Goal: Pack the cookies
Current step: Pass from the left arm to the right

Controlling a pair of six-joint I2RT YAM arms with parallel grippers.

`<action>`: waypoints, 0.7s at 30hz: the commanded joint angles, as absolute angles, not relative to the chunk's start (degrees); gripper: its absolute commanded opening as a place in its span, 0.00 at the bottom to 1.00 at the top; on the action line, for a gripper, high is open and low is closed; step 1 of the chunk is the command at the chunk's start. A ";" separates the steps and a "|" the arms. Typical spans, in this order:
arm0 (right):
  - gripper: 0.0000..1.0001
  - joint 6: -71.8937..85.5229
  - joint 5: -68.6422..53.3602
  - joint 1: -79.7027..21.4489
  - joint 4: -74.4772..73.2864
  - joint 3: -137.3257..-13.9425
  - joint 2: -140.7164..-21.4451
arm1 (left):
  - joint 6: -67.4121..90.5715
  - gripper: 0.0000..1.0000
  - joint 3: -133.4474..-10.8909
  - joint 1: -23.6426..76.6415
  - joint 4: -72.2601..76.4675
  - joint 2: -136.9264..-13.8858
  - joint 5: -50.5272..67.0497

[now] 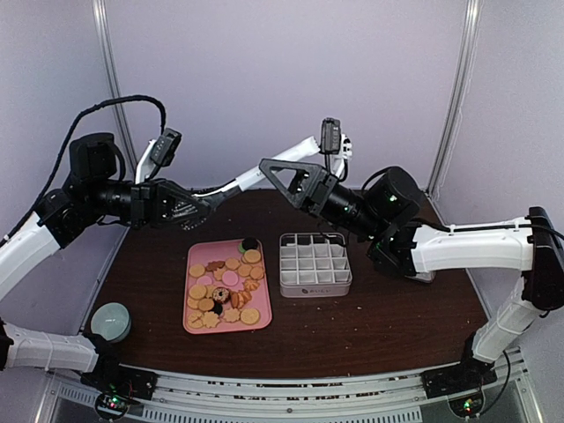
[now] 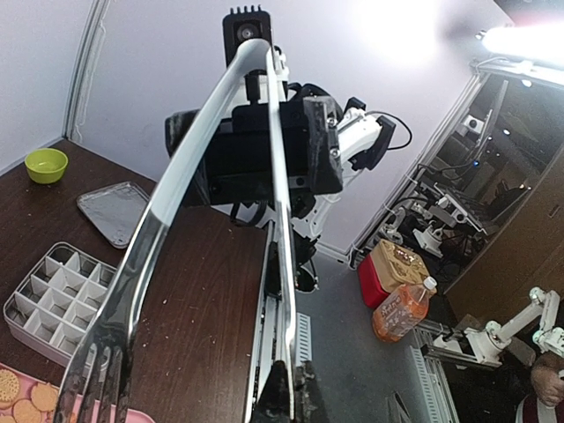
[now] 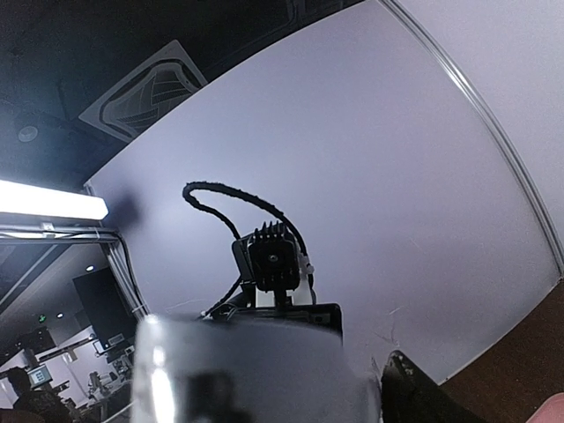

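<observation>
The cookies (image 1: 225,291) are small orange, pink and dark biscuits on a pink tray (image 1: 189,328) left of centre; a few show in the left wrist view (image 2: 16,395). My left gripper (image 1: 198,207) is raised above the table's back left and shut on one arm of the metal tongs (image 1: 256,169), as the left wrist view (image 2: 295,401) shows. The tongs (image 2: 220,150) reach up to my right gripper (image 1: 269,169). Its jaws look spread around the tongs' far end, a blurred metal shape (image 3: 256,370) in the right wrist view.
A white box with a grid of compartments (image 1: 315,264) stands right of the pink tray and shows in the left wrist view (image 2: 53,304). A pale green round pot (image 1: 110,319) sits at the front left. A metal tray (image 2: 115,211) and a green bowl (image 2: 46,165) lie beyond the box.
</observation>
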State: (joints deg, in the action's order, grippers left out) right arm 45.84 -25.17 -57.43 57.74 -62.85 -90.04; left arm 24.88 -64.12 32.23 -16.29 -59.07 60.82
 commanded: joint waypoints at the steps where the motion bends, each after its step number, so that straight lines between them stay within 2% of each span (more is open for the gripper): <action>1: 0.67 49.80 -30.80 -55.93 61.06 -63.63 -89.92 | 22.46 0.00 -64.18 31.86 -13.68 -57.86 62.84; 8: 0.63 51.65 -37.14 -54.33 58.71 -64.59 -89.56 | 19.10 0.00 -65.06 31.82 -16.72 -57.74 63.44; 21: 0.59 48.44 -36.81 -54.33 51.44 -67.99 -90.29 | 16.76 0.00 -65.22 31.82 -19.27 -57.66 63.73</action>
State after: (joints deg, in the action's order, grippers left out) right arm 49.41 -36.03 -54.54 52.95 -65.43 -90.04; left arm 18.70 -64.14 32.18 -19.79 -58.70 62.41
